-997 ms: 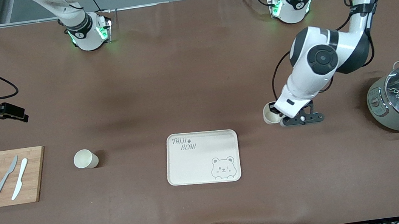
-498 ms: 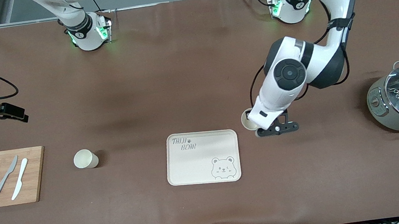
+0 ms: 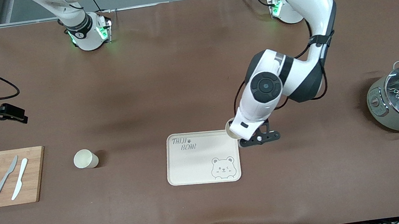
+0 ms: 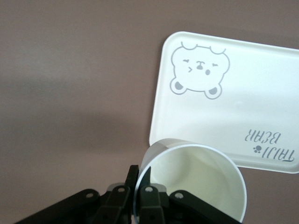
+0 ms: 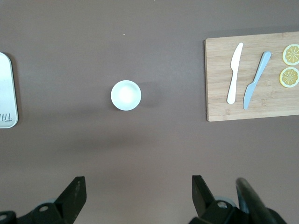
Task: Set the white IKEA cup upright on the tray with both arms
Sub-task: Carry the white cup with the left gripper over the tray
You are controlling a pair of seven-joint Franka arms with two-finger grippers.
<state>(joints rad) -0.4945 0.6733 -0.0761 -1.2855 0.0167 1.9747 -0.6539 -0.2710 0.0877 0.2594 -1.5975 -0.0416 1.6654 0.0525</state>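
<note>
White cup (image 3: 231,132), carried from open table to the cream bear-print tray (image 3: 191,166) corner, left fingers (image 4: 148,196) pinching its rim.

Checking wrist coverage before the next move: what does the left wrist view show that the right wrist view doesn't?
Only the left wrist view: the left claw shut on the rim of a white cup over the tray's edge, plus the bear face.

Only the right wrist view: the open right claw, a second cup standing on the table, and the cutting board with two knives and lemon slices.

Both: the tray and the brown table.
</note>
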